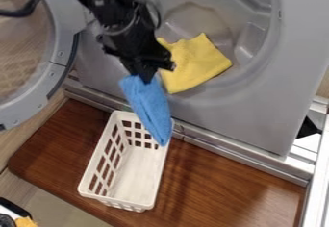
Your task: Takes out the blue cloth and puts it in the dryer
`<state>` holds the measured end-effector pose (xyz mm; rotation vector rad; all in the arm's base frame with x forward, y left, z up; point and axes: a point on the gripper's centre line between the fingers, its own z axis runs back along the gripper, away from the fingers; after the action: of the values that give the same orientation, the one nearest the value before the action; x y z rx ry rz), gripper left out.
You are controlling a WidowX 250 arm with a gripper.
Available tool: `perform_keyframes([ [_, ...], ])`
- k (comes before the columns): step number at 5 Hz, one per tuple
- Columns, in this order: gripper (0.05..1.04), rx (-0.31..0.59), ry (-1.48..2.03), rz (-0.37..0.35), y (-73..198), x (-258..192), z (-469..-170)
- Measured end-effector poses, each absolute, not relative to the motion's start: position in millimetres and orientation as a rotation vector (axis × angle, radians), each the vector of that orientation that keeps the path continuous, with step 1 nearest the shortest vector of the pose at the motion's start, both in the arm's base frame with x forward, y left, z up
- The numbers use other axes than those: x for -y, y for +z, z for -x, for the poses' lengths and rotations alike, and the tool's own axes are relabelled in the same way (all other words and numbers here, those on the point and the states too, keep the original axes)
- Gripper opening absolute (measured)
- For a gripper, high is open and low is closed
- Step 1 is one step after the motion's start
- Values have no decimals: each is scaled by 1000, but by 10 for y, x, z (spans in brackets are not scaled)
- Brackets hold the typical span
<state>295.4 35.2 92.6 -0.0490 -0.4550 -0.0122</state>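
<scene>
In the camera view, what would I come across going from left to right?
Open round grey door → blue cloth, hanging from black pincer → yellow cloth at the mouth of the grey dryer → silvery metal rail.

The grey dryer [257,106] stands open toward one o'clock; at its mouth's seven o'clock, the blue cloth [149,107] hangs long and limp.

Two cloths: one blue cloth [149,108] and one yellow cloth [195,63]. One white basket [120,203], one dryer [225,113], one round door [59,67], one wooden bench [212,187].
</scene>
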Motion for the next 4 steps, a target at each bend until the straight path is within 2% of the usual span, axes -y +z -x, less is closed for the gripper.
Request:
perform_keyframes([
  [2,55,508,-46,112,1235,-226,-3197],
  [4,55,523,-71,116,1309,-149,-3346],
])
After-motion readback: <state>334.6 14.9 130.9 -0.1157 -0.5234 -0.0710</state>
